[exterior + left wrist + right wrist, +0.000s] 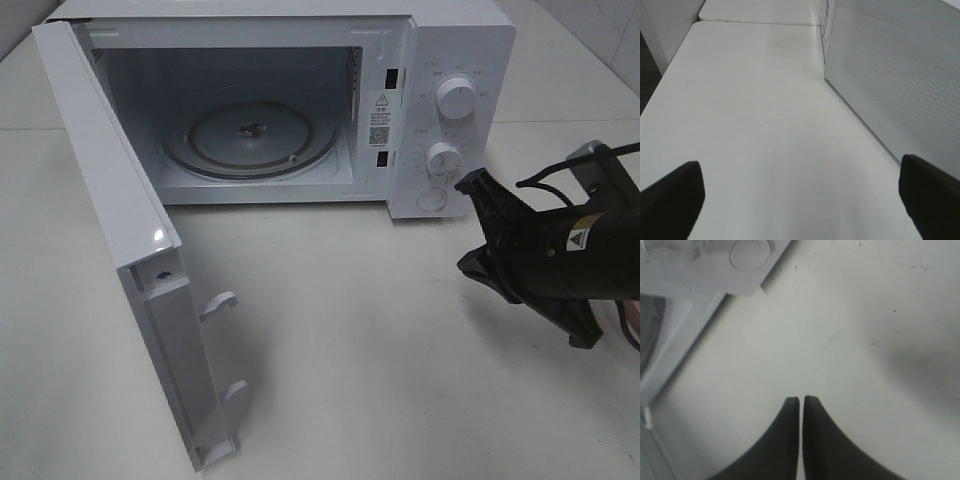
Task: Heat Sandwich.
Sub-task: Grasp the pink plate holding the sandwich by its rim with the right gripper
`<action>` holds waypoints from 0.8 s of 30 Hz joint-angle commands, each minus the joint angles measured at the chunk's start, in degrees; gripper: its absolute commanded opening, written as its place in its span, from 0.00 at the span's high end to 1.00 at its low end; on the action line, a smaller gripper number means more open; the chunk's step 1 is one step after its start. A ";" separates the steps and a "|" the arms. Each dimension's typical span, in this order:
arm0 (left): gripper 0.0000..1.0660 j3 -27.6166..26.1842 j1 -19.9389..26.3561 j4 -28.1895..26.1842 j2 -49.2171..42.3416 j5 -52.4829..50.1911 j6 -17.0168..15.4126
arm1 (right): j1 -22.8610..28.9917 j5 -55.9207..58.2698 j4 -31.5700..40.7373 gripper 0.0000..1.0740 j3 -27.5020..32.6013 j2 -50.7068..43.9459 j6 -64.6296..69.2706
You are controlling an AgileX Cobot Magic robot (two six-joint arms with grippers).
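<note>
White microwave [440, 60] sits on white table [380, 350], door [120, 250] swung wide open on its left side. Glass turntable [250, 140] in cavity. Right panel: two knobs [458, 100] stacked, round button [432, 199] below.

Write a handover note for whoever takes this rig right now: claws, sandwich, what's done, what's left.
Left claw: open, empty, over the table beside the outer face of the microwave door.
Right claw: shut, empty, over the table by the front right corner of the microwave.
Sandwich: not in any view.
Done: door wide open; glass turntable bare.
Left: find the sandwich, load it, close the door, set the heating.
</note>
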 commanded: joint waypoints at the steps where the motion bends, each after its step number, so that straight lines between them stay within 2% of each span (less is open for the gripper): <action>1: 0.03 0.11 0.11 0.00 -1.60 -0.52 0.00 | -0.40 9.74 -0.63 0.93 -2.69 -1.09 -13.75; 2: 0.03 0.11 0.11 0.00 -1.60 -0.52 0.00 | -0.40 9.74 -0.63 0.93 -2.69 -1.09 -13.75; 4: 0.03 0.11 0.11 0.00 -1.60 -0.52 0.00 | -0.40 16.96 -0.63 0.92 -5.16 -1.09 -24.41; 9: 0.03 0.11 0.11 0.00 -1.60 -0.52 0.00 | -0.40 27.04 -0.92 0.91 -9.22 -1.09 -38.50; 13: 0.03 0.11 0.11 0.00 -1.60 -0.52 0.00 | -0.40 33.80 -3.72 0.91 -11.52 -1.09 -47.15; 24: 0.03 0.11 0.11 0.00 -1.60 -0.52 0.00 | -0.46 48.82 -13.29 0.88 -16.39 -1.09 -50.71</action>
